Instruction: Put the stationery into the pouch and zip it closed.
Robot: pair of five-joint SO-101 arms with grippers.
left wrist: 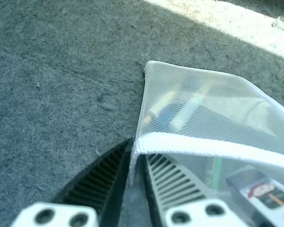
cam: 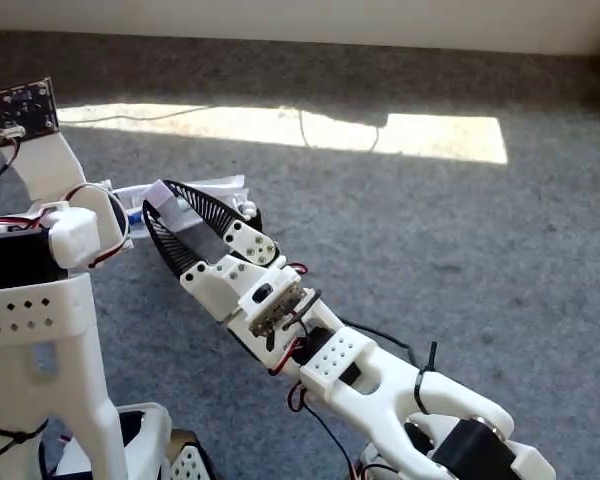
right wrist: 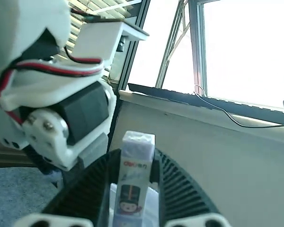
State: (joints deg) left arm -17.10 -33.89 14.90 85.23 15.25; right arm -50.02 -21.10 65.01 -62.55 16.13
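Nearest in the high view, the right arm stretches up from the bottom edge toward the middle of the grey carpet [cam: 460, 240]. Its right gripper [right wrist: 135, 156] has its jaws closed on a small printed eraser [right wrist: 132, 189], which stands upright between them in that arm's wrist view. In the high view the eraser is carried just above the pouch [cam: 215, 188], at or near its mouth; I cannot tell whether it has crossed the rim.

Just beyond, the left gripper [left wrist: 136, 156] pinches the pouch's thick white edge band between its closed jaws, holding that corner up so the mesh side faces its camera. Through the mesh two pen-like sticks [left wrist: 163, 106] lie side by side inside.

Judging progress: the task looks part done. Some stationery is already in the pouch, the eraser is gripped and not yet released, and the zip looks open, so dropping the eraser in and pulling the zip shut remain.

By count: one pouch, one eraser, two pen-like sticks that I can make out, and two grippers, each holding something.

Farthest off, a sunlit patch [cam: 280, 130] lies across the carpet, with a thin cable [cam: 302, 125] trailing over it
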